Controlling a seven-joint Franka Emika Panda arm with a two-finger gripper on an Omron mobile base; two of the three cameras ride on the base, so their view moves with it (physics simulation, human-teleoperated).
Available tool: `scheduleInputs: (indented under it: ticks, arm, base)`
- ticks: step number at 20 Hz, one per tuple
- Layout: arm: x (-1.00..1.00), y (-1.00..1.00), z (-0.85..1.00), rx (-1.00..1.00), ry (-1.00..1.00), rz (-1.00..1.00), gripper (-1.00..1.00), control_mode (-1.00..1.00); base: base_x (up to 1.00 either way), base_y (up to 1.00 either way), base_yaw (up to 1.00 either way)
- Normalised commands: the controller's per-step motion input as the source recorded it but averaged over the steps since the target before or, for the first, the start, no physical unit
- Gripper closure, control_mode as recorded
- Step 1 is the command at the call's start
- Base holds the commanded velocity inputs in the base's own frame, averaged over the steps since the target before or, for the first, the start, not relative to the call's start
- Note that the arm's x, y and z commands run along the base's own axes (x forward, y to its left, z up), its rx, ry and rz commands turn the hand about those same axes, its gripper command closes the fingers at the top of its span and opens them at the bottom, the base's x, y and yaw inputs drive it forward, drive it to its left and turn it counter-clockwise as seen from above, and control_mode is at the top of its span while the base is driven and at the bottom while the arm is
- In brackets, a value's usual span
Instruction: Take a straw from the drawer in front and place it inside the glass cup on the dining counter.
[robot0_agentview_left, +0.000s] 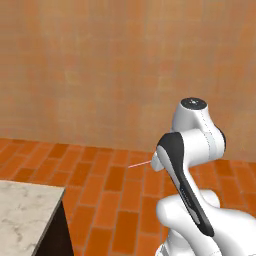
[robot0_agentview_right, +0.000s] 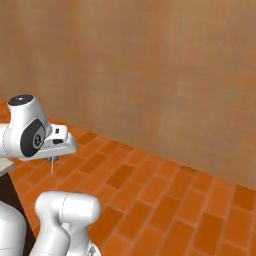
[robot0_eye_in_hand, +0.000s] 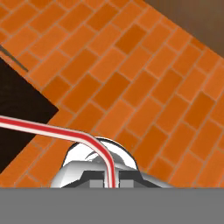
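A tan wall (robot0_agentview_left: 110, 65) spans the frame's top, an orange brick floor (robot0_agentview_left: 100, 200) below. The dining counter (robot0_agentview_left: 25, 215) corner sits lower left. At centre, the claw (robot0_agentview_right: 52, 158) is clamped on the straw (robot0_agentview_left: 140, 164).

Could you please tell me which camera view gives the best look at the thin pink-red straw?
The hand view: the thin pink-red straw runs large across the frame, red-and-white striped and bent, down into the shut gripper. The left base view shows a short pink tip beside the arm; the right base view shows a faint sliver hanging below the hand.
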Motion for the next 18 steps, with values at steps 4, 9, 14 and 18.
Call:
scheduleInputs:
  ticks: [4,9,14,18]
  arm:
    - [0.00,0.00,0.00,0.00,0.00,0.00,1.00,1.00]
    - [0.00,0.00,0.00,0.00,0.00,0.00,1.00,1.00]
    - [0.00,0.00,0.00,0.00,0.00,0.00,1.00,1.00]
    - [0.00,0.00,0.00,0.00,0.00,0.00,1.00,1.00]
  base:
    - [0.97,-0.42,0.38]
    - [0.85,-0.46,0.41]
    - [0.75,-0.44,0.42]
    - [0.73,-0.36,0.49]
